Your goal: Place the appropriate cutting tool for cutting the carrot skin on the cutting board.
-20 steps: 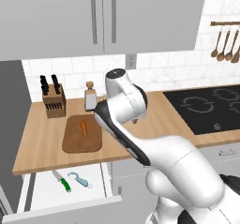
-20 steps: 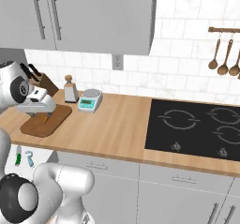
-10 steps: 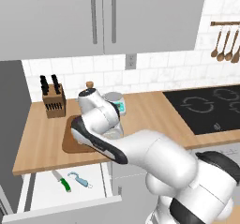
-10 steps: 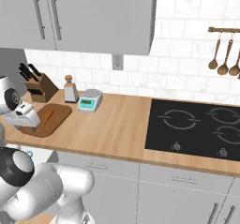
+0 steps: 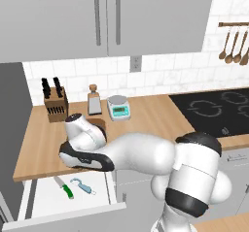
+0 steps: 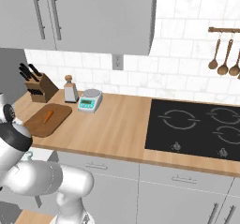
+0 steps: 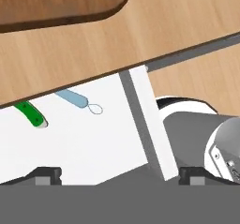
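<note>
— Blue-handled peeler point(image 5: 83, 186) lies in the open drawer point(image 5: 44, 204), just right of the green-handled knife point(image 5: 64, 188), below the counter edge point(image 5: 39, 170) and in front of the cutting board point(image 6: 48, 119). Is that the one it wants?

— I'd say so. The carrot point(image 6: 48, 116) sits on the cutting board up top, and a peeler suits its skin. From the hand's camera the peeler point(image 7: 77, 100) is up and left of the gripper point(image 7: 117, 175), with the knife point(image 7: 32, 114) further left still.

— So how should it go in?

— Shift the hand left over the drawer, clear of the drawer's side wall point(image 7: 146, 124), line the fingers across the blue handle, then drop straight down. Stay off the knife beside it.

— Is the claw holding anything?

— Nothing. Both fingertips point(image 7: 47, 175) stand wide apart with bare drawer between them.

— And compared with a moment back?

— The arm has swung down and left: a second ago its hand was above the cutting board, half a second ago right at it, and now it hangs over the counter's front edge above the drawer. The peeler and knife haven't moved.
</note>
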Tool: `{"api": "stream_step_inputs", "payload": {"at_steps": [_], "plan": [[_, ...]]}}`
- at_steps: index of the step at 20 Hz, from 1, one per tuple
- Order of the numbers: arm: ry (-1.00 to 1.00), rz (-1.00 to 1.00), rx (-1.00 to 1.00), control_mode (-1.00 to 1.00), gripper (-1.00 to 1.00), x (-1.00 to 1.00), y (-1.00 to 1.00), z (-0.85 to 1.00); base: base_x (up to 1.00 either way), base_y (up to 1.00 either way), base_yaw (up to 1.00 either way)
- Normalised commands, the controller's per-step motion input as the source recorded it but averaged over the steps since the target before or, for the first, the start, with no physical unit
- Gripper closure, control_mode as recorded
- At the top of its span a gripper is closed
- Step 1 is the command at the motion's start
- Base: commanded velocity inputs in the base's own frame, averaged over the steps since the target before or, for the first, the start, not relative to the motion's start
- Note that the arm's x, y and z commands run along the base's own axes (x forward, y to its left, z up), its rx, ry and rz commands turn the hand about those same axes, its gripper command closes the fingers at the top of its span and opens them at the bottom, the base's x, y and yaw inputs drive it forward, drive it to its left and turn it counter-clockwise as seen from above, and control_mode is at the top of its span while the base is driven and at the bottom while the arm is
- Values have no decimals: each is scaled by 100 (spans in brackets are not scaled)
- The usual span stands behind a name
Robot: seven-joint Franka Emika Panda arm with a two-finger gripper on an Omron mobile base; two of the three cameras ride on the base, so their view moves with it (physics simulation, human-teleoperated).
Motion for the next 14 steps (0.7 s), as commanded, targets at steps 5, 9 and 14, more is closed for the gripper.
{"api": "stream_step_inputs", "payload": {"at_steps": [5, 9, 14], "plan": [[0, -5, 2, -100, -100, 0, 6, -54, 0, 0, 0], [0, 0, 0, -100, -100, 0, 10, -60, 0, 0, 0], [0, 0, 0, -100, -100, 0, 13, -49, 0, 0, 0]]}}
